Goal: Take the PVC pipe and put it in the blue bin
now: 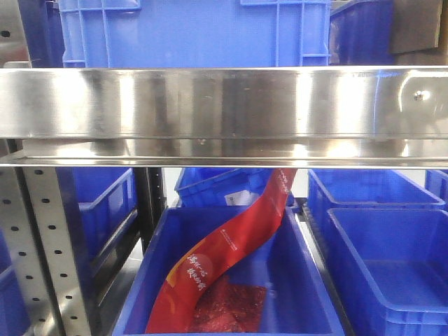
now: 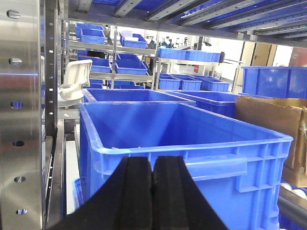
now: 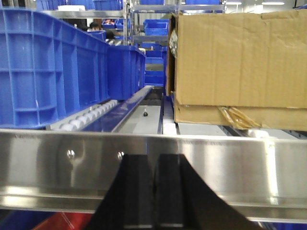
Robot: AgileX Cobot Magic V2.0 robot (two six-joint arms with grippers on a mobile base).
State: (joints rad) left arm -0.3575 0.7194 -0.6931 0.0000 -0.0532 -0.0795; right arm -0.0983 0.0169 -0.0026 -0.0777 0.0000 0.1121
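Note:
The PVC pipe is out of view in all three views. A large blue bin (image 2: 211,165) fills the left wrist view, and its inside looks bare. My left gripper (image 2: 152,164) is just in front of the bin's near wall, below the rim, shut with nothing between the pads. My right gripper (image 3: 154,161) is shut and empty, right in front of a steel shelf beam (image 3: 240,172). Neither gripper shows in the front view, where another blue bin (image 1: 297,280) sits under the shelf beam (image 1: 224,105).
A long red bag (image 1: 231,245) leans in the lower bin. More blue bins (image 1: 392,259) stand to the right and above (image 1: 196,31). A cardboard box (image 3: 240,57) sits right of a roller track (image 3: 91,115); a tall blue bin (image 3: 48,67) stands left. A perforated steel post (image 2: 21,115) lies at the left.

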